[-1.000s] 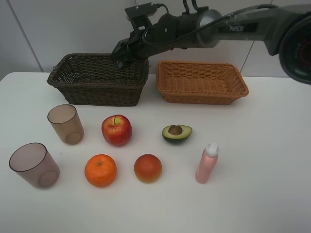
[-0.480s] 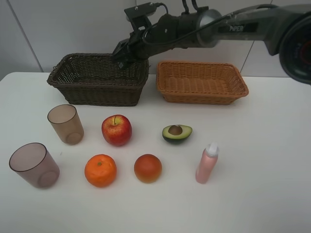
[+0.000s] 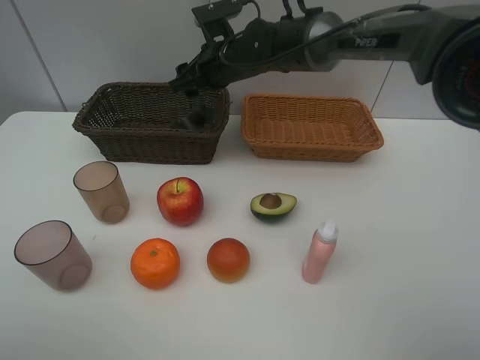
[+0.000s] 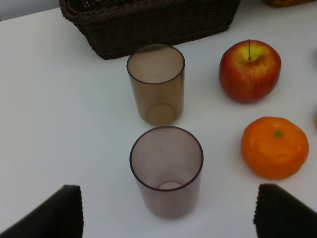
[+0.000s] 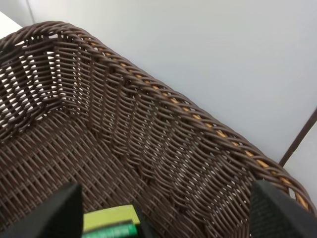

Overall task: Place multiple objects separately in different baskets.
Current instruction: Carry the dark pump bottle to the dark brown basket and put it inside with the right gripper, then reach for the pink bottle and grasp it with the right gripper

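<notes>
On the white table point(image 4: 59, 124) two translucent cups are seen upright and apart: the nearer cup point(image 4: 167, 171) and the farther cup point(image 4: 156, 84). Behind them the dark wicker basket point(image 4: 148, 22) is placed. A red apple point(image 4: 249, 71) and an orange point(image 4: 275, 147) are set beside the cups. The left gripper point(image 4: 167, 214) is spread wide.

I get bright, even light from above on every feed. The white table point(image 3: 420, 300) is near washed out; shadows are faint and soft. Between my left jaws the cups point(image 4: 167, 171) read sharp, while the fingertips point(image 4: 59, 218) themselves are dark blurs. Ahead of the right jaws, the basket point(image 5: 148, 139) weave is crisp.
</notes>
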Available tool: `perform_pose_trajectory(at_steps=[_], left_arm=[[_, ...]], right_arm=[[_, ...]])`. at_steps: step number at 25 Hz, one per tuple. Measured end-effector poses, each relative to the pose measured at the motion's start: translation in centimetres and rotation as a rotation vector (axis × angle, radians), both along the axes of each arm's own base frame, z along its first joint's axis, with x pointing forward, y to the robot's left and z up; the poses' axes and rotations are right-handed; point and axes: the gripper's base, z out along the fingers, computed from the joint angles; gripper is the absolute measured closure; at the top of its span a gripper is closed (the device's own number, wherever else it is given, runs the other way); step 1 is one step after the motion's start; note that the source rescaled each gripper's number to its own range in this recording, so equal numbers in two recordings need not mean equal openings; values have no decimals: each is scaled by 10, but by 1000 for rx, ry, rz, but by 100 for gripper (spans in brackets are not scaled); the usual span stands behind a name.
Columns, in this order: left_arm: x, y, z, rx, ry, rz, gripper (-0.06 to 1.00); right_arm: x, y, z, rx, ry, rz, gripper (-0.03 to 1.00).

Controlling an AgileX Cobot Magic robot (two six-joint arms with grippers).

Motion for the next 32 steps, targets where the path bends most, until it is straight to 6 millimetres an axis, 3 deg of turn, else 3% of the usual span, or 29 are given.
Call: perform_pose_trajectory(at_steps=[2,5,9,25,32], left_arm=[[0,0,0,0,0,0,0],[0,0,0,0,0,0,0],[0,0,0,0,0,0,0],[0,0,0,0,0,0,0],[0,0,0,0,0,0,0]], right_arm=[[0,0,0,-8,-9,5,31],[0,0,0,-24,-24,16,9],[0,0,1,-36,-35,25,-1],[0,0,2,-38,-42,28,-2],[-9,-5,32,-57,-34,49,-3]])
